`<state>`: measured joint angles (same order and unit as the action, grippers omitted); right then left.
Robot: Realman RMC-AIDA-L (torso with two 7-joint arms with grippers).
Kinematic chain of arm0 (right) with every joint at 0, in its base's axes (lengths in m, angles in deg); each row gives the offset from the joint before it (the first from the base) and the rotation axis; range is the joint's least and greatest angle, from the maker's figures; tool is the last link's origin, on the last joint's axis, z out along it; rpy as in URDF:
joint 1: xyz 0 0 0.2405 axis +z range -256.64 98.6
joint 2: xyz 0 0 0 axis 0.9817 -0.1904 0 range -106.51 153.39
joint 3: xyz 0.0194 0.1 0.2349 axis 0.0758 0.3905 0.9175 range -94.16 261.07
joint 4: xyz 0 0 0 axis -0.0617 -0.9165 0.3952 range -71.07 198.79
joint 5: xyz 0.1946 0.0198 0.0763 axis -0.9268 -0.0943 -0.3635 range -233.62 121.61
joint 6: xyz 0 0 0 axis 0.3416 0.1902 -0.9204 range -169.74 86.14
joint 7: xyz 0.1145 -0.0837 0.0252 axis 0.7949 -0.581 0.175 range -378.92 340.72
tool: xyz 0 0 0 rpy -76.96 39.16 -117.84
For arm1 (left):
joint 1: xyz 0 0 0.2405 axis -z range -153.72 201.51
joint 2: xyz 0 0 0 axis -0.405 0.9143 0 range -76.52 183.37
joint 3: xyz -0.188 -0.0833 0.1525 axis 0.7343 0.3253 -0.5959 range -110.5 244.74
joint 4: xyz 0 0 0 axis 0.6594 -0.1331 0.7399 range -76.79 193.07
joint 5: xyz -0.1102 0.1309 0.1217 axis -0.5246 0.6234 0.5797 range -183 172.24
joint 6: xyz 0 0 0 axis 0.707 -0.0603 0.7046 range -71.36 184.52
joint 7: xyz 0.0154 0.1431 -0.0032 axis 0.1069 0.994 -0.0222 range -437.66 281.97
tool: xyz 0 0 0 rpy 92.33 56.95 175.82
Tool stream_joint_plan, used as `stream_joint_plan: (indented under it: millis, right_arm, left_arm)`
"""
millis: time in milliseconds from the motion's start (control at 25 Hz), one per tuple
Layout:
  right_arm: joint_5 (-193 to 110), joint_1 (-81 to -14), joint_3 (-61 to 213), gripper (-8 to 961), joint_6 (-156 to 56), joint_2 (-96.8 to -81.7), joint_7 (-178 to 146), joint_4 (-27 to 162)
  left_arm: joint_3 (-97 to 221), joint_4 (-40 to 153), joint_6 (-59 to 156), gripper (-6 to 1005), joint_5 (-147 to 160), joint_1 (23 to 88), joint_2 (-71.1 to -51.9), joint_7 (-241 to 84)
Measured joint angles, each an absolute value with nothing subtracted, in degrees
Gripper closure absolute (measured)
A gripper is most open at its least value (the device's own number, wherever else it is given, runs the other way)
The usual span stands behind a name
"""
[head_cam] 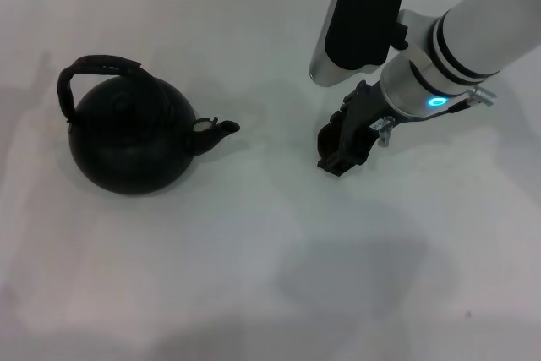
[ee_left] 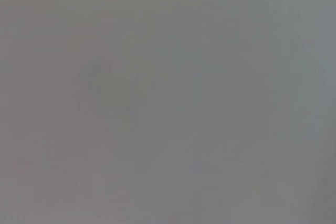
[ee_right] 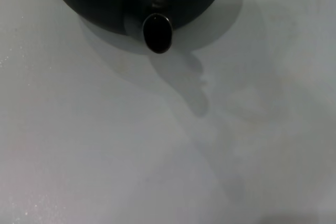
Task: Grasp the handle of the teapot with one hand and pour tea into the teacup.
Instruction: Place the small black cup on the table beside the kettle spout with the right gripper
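the teapot is seen upright on the white table at the robot's left, its arched handle untouched and its spout aimed toward the right gripper, which is lowered to the table well apart from it. a small dark round shape, possibly the teacup, is glimpsed right at that gripper, but whether the claw is open or closed cannot be told. the spout mouth is faced head-on in the right wrist view, while only a blank grey surface is shown in the left wrist view.

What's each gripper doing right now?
Left gripper: not in view.
Right gripper: low over the table, right of the teapot; open or shut cannot be told.
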<state>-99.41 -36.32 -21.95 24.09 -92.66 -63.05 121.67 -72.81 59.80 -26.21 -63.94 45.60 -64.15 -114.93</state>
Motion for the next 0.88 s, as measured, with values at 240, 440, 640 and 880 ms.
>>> stream_joint_plan:
  millis: [240,440,640,880]
  right_arm:
    - [-99.42,-36.43,-22.01,118,24.08,-92.57,-63.05,121.69]
    - [-99.56,-37.21,-21.85,108,24.10,-92.53,-63.16,122.63]
    - [-100.12,-39.82,-20.73,112,24.28,-92.37,-63.71,126.54]
    - [-105.10,-40.70,-18.78,114,24.27,-92.30,-66.29,126.55]
  left_arm:
    - [-72.80,59.81,-26.21,111,-64.07,45.60,-64.17,-114.93]
    - [-72.80,59.81,-26.21,111,-64.16,45.61,-64.17,-114.93]
    - [-72.80,59.81,-26.21,111,-64.18,45.61,-64.17,-114.94]
    - [-72.80,59.81,-26.21,111,-64.10,45.60,-64.17,-114.93]
